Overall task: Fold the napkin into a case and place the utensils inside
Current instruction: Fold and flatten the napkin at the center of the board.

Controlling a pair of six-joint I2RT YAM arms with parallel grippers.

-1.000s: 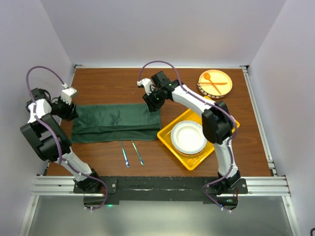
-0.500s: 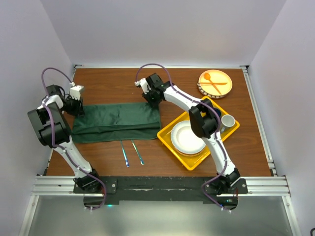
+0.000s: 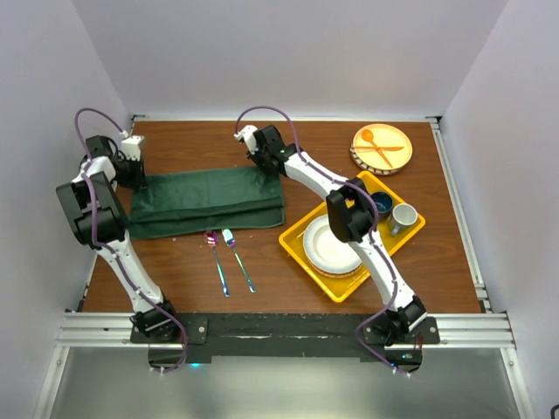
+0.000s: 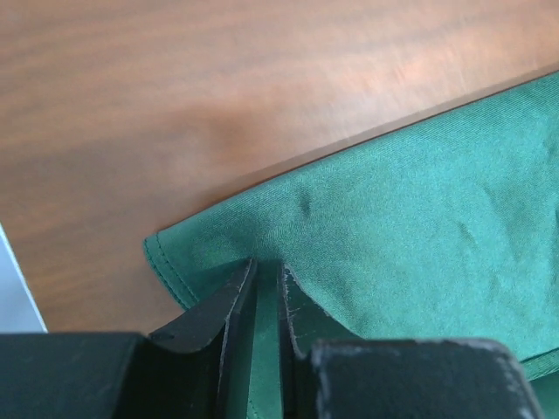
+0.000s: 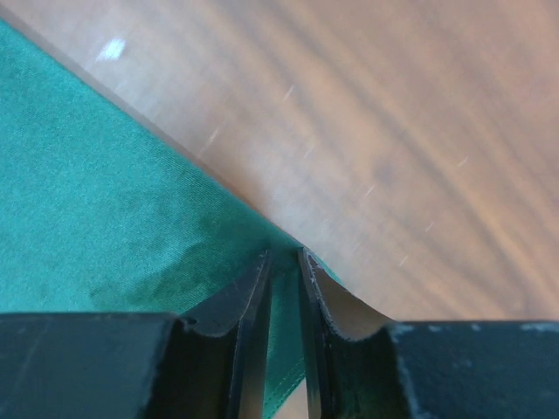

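Seen from overhead, the napkin (image 3: 210, 202) lies as a wide folded band on the table (image 3: 192, 144), out at 10 o'clock from the table's middle. The utensils (image 3: 217, 266) sit side by side just off its near edge, at 6 o'clock from it. A yellow tray (image 3: 293, 244) is just beside its near right corner, at 4 o'clock.

The left gripper (image 3: 141, 173) is at the napkin's far left corner and the right gripper (image 3: 269, 168) at its far right corner. At that distance you can't make out the jaws.

The wrist cameras settle it. On the left, the black fingers (image 4: 229, 305) stand nearly together with a thin fold of green cloth pinched between them. The stitched corner pokes out at 9 o'clock and the rest of the napkin spreads toward 2 o'clock. On the right, the fingers (image 5: 240, 301) are likewise clamped on the cloth right at its corner, with the napkin running off toward 9 o'clock and bare wood beyond at 1 o'clock.
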